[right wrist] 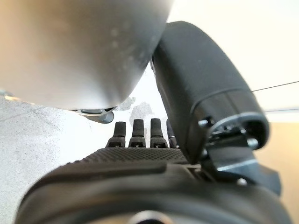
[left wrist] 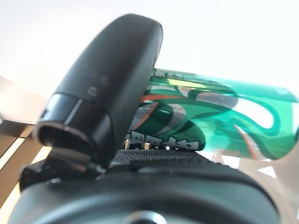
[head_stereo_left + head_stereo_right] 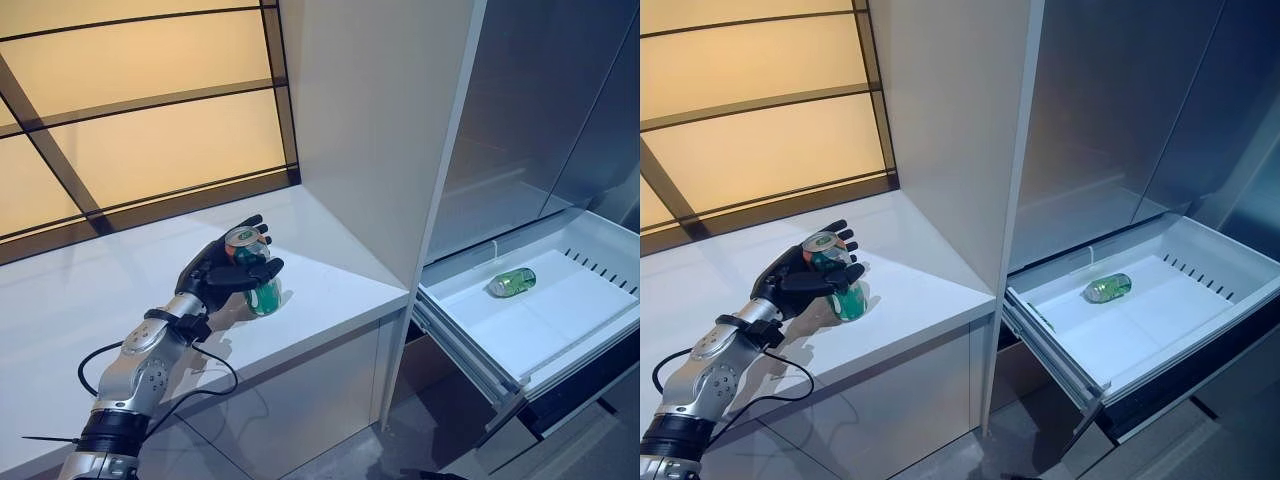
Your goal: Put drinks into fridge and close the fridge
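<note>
The robot's left hand (image 3: 225,272) is open around a green can (image 3: 255,272) on the white bench (image 3: 330,290), fingers (image 3: 250,226) spread beyond the far side of the can and the thumb crossing its near side. The can stands upright on the bench, its silver top showing above the fingers, its long axis vertical. The left wrist view shows the hand not yet closed on it: the thumb (image 2: 107,98) lies across the can's printed wall (image 2: 219,116), with the palm close behind it.

A second can (image 3: 512,282), also green, lies on its side in the open fridge drawer (image 3: 580,250), well apart from the first and to the robot's right. A tall white panel (image 3: 380,130) stands between bench and drawer, so the can appears to need to travel right, round the panel's front edge, and down into the drawer. The left hand is the nearer one and is already around the can; the grasp looks like the step in hand, with the drawer yet to be pushed shut.

The right hand (image 1: 140,163) shows only in its own wrist view, fingers (image 1: 138,133) standing straight and relaxed with nothing between them, beside a grey rounded surface that cannot be identified.
</note>
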Tool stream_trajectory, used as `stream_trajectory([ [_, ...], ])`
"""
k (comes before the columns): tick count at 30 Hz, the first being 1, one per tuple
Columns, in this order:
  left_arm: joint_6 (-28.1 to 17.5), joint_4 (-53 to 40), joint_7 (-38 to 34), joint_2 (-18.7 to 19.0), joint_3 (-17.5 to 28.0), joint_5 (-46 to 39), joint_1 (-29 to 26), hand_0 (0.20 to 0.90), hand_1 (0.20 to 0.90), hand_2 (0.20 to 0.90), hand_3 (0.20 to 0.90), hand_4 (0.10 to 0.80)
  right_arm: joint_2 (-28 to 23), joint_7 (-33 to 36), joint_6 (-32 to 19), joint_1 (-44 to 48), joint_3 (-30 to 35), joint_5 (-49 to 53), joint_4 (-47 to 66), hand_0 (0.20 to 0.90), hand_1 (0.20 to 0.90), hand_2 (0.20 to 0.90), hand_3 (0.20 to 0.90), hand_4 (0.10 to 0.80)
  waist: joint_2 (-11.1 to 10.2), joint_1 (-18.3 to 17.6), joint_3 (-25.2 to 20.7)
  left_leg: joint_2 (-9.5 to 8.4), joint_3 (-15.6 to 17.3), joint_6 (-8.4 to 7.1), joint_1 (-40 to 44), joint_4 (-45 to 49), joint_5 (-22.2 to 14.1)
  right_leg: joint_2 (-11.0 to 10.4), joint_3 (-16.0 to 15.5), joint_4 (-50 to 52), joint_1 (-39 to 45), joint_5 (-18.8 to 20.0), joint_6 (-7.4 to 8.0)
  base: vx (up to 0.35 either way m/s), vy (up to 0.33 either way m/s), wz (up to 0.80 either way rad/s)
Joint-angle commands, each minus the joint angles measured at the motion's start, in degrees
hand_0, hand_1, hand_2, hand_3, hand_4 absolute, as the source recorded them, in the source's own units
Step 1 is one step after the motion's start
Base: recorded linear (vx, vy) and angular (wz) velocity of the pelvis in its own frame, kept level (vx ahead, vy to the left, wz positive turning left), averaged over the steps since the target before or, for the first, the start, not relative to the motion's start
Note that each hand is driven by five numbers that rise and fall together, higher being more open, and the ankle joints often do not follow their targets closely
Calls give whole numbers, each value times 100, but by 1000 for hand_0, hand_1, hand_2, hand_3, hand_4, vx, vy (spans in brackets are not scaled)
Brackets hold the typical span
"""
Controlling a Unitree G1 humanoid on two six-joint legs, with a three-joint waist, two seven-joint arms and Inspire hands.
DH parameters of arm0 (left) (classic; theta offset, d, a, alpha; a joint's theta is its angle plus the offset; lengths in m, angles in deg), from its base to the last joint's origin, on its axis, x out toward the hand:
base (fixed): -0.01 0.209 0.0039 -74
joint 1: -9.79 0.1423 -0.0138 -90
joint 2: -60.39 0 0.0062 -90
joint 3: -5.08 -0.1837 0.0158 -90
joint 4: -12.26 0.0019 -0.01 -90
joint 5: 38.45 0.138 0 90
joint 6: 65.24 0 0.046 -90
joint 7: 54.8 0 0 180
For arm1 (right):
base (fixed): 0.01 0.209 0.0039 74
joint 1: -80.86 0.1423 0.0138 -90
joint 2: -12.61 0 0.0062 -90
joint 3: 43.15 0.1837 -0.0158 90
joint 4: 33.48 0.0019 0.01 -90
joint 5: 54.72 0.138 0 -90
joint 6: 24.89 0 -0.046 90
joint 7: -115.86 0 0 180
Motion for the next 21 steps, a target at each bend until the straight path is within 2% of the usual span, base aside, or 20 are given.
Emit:
stream_trajectory([
  [1, -720, -197, -72, 208, 479, -267, -1418, 900, 900, 900, 900, 800, 20, -82, 16, -11, -135, -121, -207, 900, 900, 900, 900, 800, -77, 38, -11, -351, 720, 342, 413, 26, -943, 314, 491, 22, 82, -540, -275, 0, 0, 0],
  [21, -754, -140, -167, 214, 475, -263, -1485, 900, 900, 900, 900, 800, 39, -67, 4, -22, -130, -102, -234, 900, 900, 900, 900, 800, -77, 3, -16, -356, 757, 357, 419, 26, -958, 325, 554, 22, 71, -532, -269, 0, 0, 0],
])
